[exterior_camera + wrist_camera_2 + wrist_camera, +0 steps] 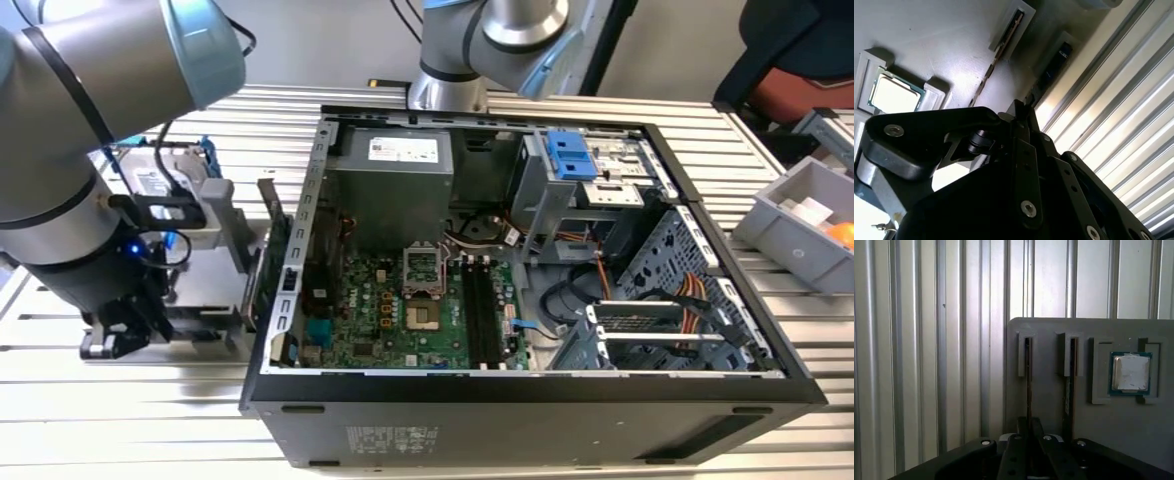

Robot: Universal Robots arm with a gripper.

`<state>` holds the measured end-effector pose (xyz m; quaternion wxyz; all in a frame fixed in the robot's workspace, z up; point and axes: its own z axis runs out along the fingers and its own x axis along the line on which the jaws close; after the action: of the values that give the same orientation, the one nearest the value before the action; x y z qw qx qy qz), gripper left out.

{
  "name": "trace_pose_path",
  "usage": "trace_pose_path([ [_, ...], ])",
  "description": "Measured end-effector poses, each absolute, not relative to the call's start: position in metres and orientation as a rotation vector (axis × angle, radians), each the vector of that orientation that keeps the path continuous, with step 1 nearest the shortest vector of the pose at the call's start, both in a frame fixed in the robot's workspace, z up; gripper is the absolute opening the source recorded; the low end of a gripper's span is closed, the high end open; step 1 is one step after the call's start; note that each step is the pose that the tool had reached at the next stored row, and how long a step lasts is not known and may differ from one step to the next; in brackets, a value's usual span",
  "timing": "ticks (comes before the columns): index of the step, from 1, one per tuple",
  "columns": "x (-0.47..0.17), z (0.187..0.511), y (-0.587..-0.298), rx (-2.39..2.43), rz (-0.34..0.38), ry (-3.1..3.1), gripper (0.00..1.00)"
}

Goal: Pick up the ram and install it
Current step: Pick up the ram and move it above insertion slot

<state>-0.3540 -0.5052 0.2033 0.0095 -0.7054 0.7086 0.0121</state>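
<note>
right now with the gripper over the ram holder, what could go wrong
1. The gripper sits at the ram, which stands on edge in a narrow slot of the grey holder; off-centre contact could bend or jam it.
2. The second stick stands in the next slot and could get knocked.

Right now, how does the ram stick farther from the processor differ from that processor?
The ram stands on edge in a narrow slot, a thin dark strip; the processor lies flat, showing its face. The ram is long; the processor is square, silver-lidded. Both sit in the grey holder.
</note>
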Motion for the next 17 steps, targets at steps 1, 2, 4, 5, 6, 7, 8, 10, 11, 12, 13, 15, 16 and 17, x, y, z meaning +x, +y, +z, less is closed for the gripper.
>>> trace_pose_path([
  [1,-0.354,0.205,-0.505,-2.203,0.038,2.213,0.0],
  [2,-0.354,0.206,-0.505,-2.203,0.038,2.213,0.0],
  [4,-0.354,0.209,-0.505,-2.203,0.038,2.213,0.0],
  [5,-0.354,0.211,-0.505,-2.203,0.038,2.213,0.0],
  [6,-0.354,0.214,-0.505,-2.203,0.038,2.213,0.0],
  [7,-0.354,0.215,-0.505,-2.203,0.038,2.213,0.0],
  [8,-0.354,0.217,-0.505,-2.203,0.038,2.213,0.0],
  [10,-0.354,0.219,-0.505,-2.203,0.038,2.213,0.0],
  [11,-0.354,0.22,-0.505,-2.203,0.038,2.213,0.0],
  [12,-0.354,0.222,-0.505,-2.203,0.038,2.213,0.0],
  [13,-0.354,0.223,-0.505,-2.203,0.038,2.213,0.0],
  [15,-0.354,0.226,-0.505,-2.203,0.038,2.213,0.0],
  [16,-0.354,0.227,-0.505,-2.203,0.038,2.213,0.0],
  [17,-0.354,0.228,-0.505,-2.203,0.038,2.213,0.0],
])
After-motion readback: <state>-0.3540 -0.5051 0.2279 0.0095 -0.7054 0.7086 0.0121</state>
